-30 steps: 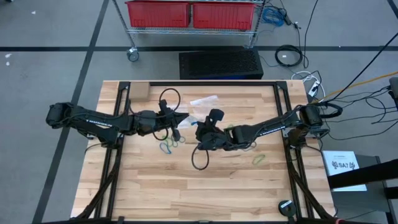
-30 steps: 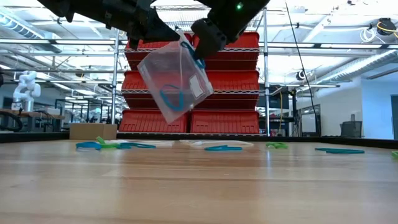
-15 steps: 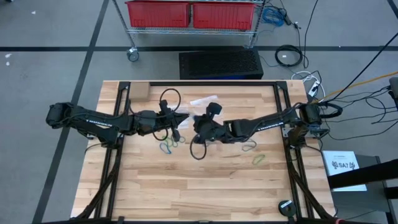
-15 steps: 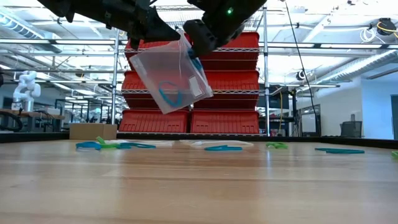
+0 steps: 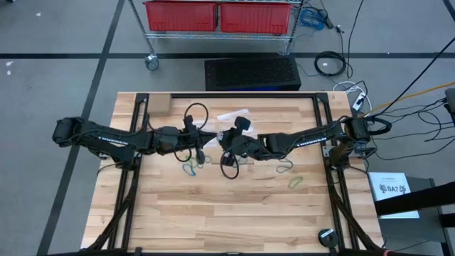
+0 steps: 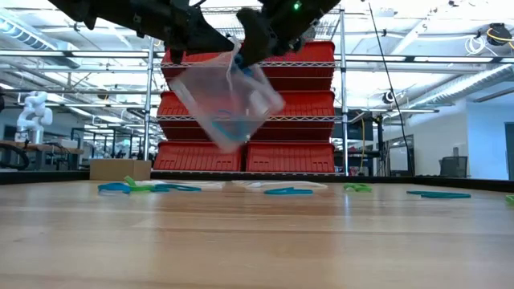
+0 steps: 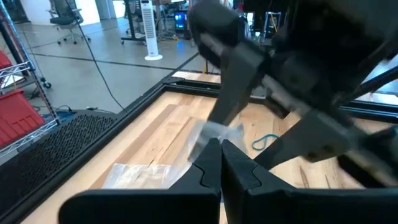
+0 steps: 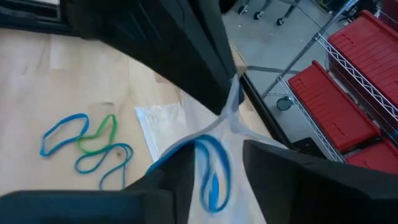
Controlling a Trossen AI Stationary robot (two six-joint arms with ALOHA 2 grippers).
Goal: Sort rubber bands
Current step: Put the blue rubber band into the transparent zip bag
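1. High view: the left gripper (image 5: 211, 136) and right gripper (image 5: 222, 139) are seen meeting over the middle of the desk (image 5: 234, 213). Loose rubber bands (image 5: 193, 165) are scattered on the desk below and toward the right side.
2. Low view: a clear bag (image 6: 227, 100) is held above the desk, pinched at its top edge by the left fingers. A blue band shows faintly inside. More bands lie along the far desk edge.
3. Left wrist view: the left fingers (image 7: 211, 165) are clenched on the bag's edge.
4. Right wrist view: the right fingers (image 8: 180, 171) stand released at the bag mouth, a blue band (image 8: 212, 168) between them.
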